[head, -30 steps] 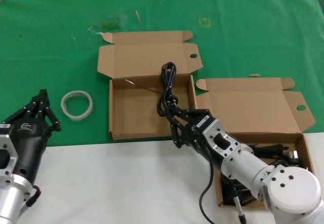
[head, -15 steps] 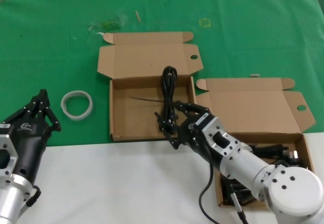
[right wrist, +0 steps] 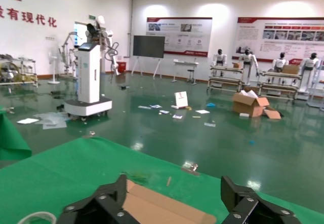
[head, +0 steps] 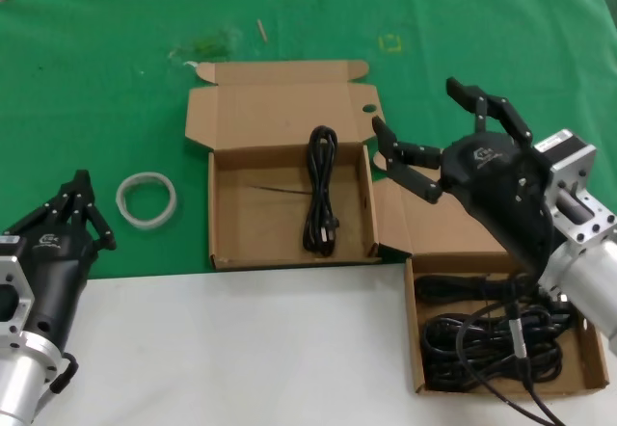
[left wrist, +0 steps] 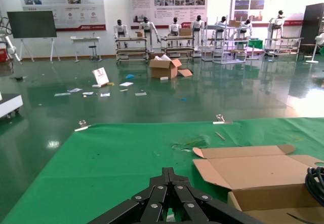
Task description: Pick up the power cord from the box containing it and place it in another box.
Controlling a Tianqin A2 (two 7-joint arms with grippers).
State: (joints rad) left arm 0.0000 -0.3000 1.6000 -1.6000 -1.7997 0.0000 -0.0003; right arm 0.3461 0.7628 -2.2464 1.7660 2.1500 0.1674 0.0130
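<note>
1. In the head view we found the right gripper (head: 453,137) lifted clear above the tabletop (head: 241,349), fingers spread wide and holding nothing, hovering over the raised lid of the box (head: 501,334) on our right. The power cord (head: 321,190) lay in another box (head: 289,209), the left-hand one, stretched as one long narrow black hank along that box's right side, with its chunky plug at the near end. Judged from this, the placing looked done. We thought the sound course was to draw the arm away high and straight, clear of both hinged lids, so nothing got nudged. The tangle of black cords (head: 492,334) remained in the right-hand box. The left gripper (head: 82,209) sat parked at the left edge, fingers drawn together to a point, near a white ring (head: 147,199).

2. In the left wrist view we saw the left gripper's fingers (left wrist: 169,193) meeting at their tips over green cloth, and a loop of the cord just showing at the open box's edge.

3. In the right wrist view we saw the right gripper's two fingers (right wrist: 101,206) standing well apart, with nothing between them but a box lid below.
</note>
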